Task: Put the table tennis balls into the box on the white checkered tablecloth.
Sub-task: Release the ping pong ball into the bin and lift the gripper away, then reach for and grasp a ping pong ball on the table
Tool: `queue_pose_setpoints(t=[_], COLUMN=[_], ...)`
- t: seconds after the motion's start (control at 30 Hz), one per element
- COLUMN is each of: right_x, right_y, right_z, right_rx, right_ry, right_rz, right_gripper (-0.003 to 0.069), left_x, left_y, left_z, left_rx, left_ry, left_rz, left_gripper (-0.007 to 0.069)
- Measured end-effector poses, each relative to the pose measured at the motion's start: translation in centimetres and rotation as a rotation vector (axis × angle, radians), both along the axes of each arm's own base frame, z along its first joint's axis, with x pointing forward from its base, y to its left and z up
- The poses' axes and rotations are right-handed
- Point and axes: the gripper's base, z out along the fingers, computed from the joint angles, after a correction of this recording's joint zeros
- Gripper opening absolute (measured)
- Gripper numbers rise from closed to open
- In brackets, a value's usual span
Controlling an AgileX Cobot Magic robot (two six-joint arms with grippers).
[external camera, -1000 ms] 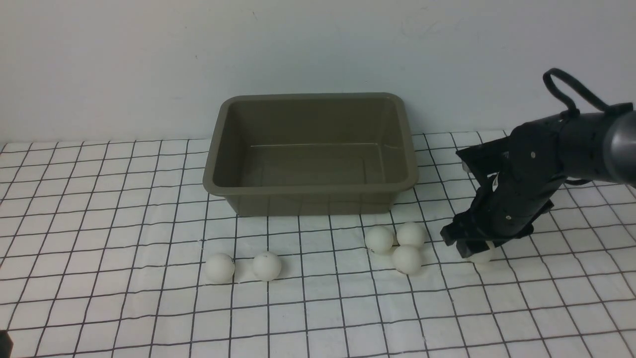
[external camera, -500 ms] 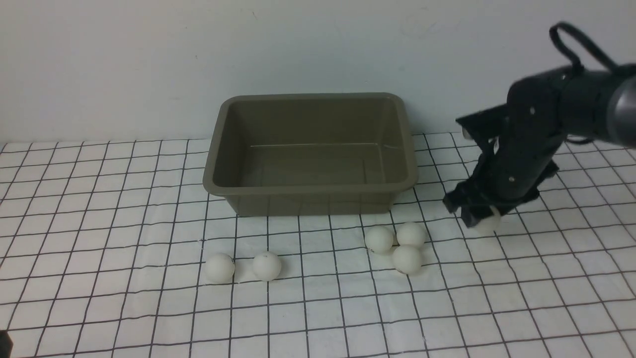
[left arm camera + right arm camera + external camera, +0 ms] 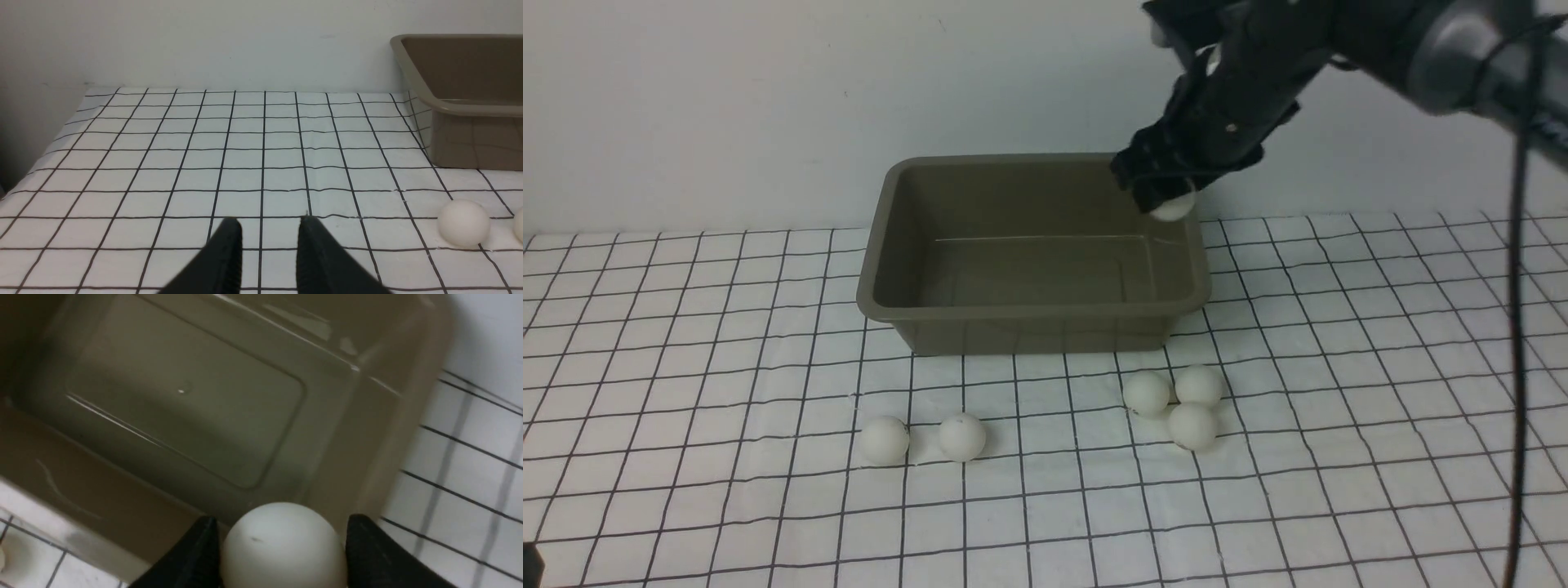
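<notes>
The olive-brown box (image 3: 1029,312) stands empty on the white checkered tablecloth (image 3: 686,327). My right gripper (image 3: 1162,189) hangs above the box's far right corner, shut on a table tennis ball (image 3: 1174,206). In the right wrist view that ball (image 3: 282,545) sits between the two black fingers (image 3: 367,551), over the box's (image 3: 184,396) right wall. Several more balls lie in front of the box: two at the left (image 3: 885,439) (image 3: 962,436) and three clustered at the right (image 3: 1147,393) (image 3: 1199,385) (image 3: 1192,425). My left gripper (image 3: 267,230) is well above the cloth, open and empty, with a ball (image 3: 463,222) off to its side.
A pale wall runs right behind the box. The right arm's dark cable (image 3: 1515,327) hangs down at the right edge of the front view. The cloth's left edge (image 3: 24,175) shows in the left wrist view.
My right gripper has lifted a ball off the cloth at the right and carried it up and left to above the box's right end. The other balls and left arm stayed still.
</notes>
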Motion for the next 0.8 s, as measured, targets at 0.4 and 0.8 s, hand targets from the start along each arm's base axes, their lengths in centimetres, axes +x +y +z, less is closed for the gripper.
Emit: queue_pose_setpoints(t=[0.4,0.8], right_x=[2.4,0.3], right_y=[1.9,0.3], right_z=[-4.8,5.1], right_rx=[0.01,0.022], right_ry=[0.058,-0.107], right_rz=[0.009,-0.005], right_gripper=[0.0482,0.0513], left_x=[0.0,0.0], left_y=[0.0,0.0], left_z=[0.0,-0.1], left_rx=[0.0,0.0], left_ry=[0.001,0.006], left_rz=[0.0,0.001], left_gripper=[0.0174,0.0174])
